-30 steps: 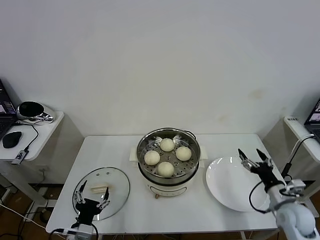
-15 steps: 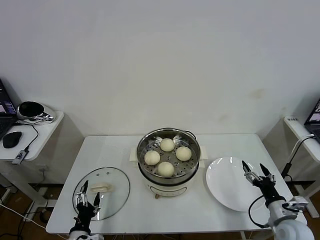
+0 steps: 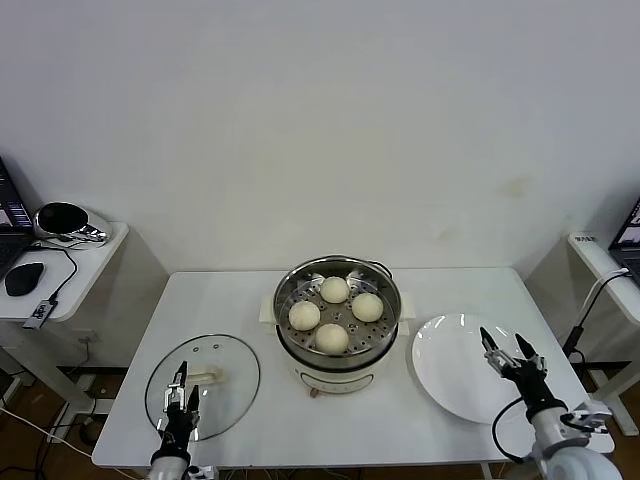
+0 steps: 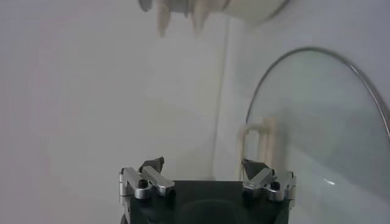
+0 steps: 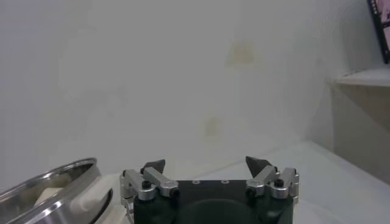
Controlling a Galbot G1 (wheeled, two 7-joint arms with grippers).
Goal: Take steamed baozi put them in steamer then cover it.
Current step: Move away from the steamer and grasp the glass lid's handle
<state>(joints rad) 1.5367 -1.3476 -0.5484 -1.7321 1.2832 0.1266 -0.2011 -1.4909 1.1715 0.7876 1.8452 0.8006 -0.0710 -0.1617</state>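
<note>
Light: bright, even | shadows: soft, faint | left wrist view: blurred | glare: none

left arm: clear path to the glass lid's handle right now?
Probably yes. The left tool is open, over the round clear glass lid, which lies flat on the white table. Its cream bar handle sits close by, with nothing between.
</note>
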